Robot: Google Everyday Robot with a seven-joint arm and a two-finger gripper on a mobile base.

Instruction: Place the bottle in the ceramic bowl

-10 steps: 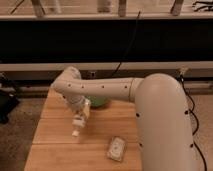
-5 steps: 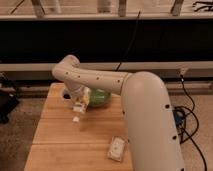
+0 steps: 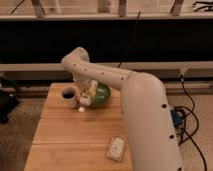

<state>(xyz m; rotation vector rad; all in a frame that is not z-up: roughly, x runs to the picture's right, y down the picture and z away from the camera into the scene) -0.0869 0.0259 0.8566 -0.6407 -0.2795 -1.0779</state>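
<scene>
We see the robot's white arm (image 3: pixel 127 82) reaching from the near right across the wooden table (image 3: pixel 70 135) toward its far edge, where the elbow bends and the forearm comes down to the gripper (image 3: pixel 86 98). The gripper sits at the far part of the table, between the white mug (image 3: pixel 69 95) on its left and the ceramic bowl (image 3: pixel 101 94) on its right. We make out the bottle (image 3: pixel 84 101) at the gripper, a slim pale shape tilted with its lower end pointing down and to the left, toward the tabletop just near the mug; it appears to be carried by the gripper, though we cannot tell how the fingers stand around it. The bottle lies at the bowl's left rim, not inside it, and whether it touches the rim we cannot tell. The green bowl is partly covered by the arm. A flat pale packet (image 3: pixel 117 148) lies well apart, at the near right of the table beside the arm's broad upper segment.
</scene>
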